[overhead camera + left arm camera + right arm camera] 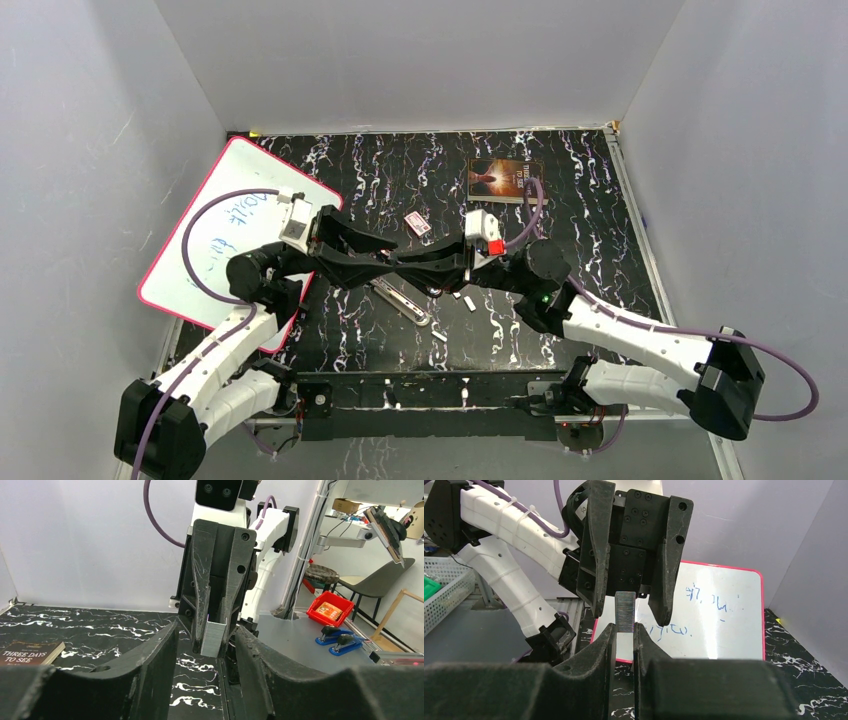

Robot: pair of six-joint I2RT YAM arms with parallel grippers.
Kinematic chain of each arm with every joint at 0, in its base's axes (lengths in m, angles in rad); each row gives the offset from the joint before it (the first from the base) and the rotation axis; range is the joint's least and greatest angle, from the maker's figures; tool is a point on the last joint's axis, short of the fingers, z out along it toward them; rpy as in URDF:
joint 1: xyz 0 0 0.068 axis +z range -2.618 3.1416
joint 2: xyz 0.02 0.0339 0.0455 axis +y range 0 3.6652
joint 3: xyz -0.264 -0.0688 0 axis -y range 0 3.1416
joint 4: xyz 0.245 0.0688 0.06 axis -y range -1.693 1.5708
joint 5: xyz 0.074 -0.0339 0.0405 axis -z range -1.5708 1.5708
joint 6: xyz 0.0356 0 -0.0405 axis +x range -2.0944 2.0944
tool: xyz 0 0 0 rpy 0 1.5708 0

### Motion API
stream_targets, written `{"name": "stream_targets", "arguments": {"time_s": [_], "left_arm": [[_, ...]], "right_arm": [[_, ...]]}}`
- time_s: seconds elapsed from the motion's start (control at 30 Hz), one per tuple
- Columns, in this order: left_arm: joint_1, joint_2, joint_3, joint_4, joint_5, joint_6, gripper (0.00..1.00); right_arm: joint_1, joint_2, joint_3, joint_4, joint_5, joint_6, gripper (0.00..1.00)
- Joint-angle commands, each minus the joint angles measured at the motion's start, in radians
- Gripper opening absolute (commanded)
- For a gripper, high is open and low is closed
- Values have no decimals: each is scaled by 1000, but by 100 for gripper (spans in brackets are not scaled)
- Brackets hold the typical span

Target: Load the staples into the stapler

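Silvery metal staples (626,611), one short strip, clamped by one end between the right gripper (625,632) fingers | left gripper (630,617) fingers spread either side of the strip, not touching | likely light, stiff, slick, and may snap at the joins: pinch the flat sides gently | what looks like the stapler (402,301) lies on the table (600,200) below.

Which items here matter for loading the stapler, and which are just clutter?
Job:
staple strip, pinched in right gripper
left gripper, open around it
stapler
loose strips

Lying about:
whiteboard
book
small box, purpose unclear
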Motion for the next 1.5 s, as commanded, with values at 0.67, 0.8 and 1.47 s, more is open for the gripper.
{"name": "stream_targets", "arguments": {"time_s": [0.67, 0.8, 1.47], "left_arm": [[-6, -13, 48, 165, 41, -4, 0], [-6, -9, 57, 153, 72, 8, 0], [-44, 57, 246, -1487, -88, 1194, 0]], "right_arm": [[3, 16, 53, 73, 40, 4, 36], [4, -17, 30, -18, 36, -40, 75], [-124, -92, -84, -542, 713, 89, 89]]}}
